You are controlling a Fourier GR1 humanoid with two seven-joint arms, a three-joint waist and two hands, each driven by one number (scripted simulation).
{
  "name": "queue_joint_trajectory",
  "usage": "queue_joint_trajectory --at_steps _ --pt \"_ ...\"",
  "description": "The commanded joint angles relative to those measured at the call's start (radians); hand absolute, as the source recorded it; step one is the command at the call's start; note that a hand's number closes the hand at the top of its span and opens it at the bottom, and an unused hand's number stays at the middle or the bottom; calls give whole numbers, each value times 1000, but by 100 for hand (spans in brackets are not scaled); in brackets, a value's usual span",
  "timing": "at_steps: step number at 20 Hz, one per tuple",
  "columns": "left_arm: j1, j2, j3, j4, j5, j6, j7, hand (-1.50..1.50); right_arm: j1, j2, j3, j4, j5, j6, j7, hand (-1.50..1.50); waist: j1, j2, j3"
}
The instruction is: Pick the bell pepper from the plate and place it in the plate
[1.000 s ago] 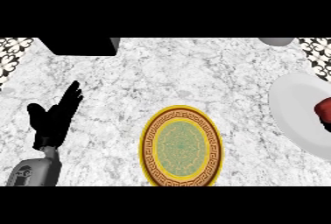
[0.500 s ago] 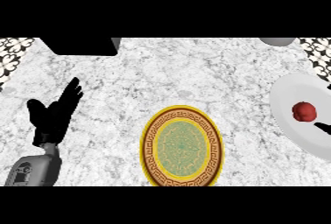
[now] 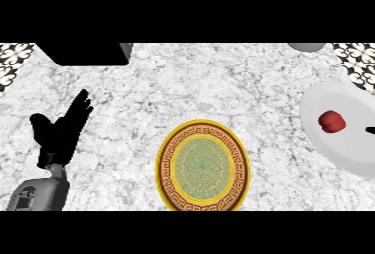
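The left hand (image 3: 62,131) stands at the view's left side, above its grey forearm (image 3: 40,193), spread with its fingers straight and pointing up. It holds nothing and touches nothing but air over the desk (image 3: 219,84); it looks parked there to keep out of the way, since nothing of the task lies on that side.

To its right, near the middle of the desk, lies a gold-rimmed plate (image 3: 162,166) with a green centre and nothing on it. This is probably where the pepper came from, set within easy reach of both arms.

Further right, cut by the view's edge, is a white plate (image 3: 344,149), and the red bell pepper (image 3: 332,121) sits on it, towards its upper part. The pepper is well apart from the left hand, with the gold-rimmed plate between them.

Just beside the pepper, at the very right edge, a small dark sliver shows; it is likely part of the right hand (image 3: 370,130). It is apart from the pepper, and I cannot tell whether that hand is spread or closed. Being nearest, it seems the one that made the pick, and it has already let the pepper go on the white plate.
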Motion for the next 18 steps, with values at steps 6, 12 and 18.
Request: queue_joint_trajectory --at_steps 6,12,18 --pt "57 18 10 -15 20 -46 -46 0 -30 -67 -90 80 -210 386 236 -150 10 3 0" --pt "-3 -18 -19 -14 -31 13 -6 0 30 -127 -82 192 -199 436 59 -150 15 8 2" --pt "-4 9 7 -39 5 -22 29 0 27 -200 -76 244 -205 457 24 -150 20 8 3"
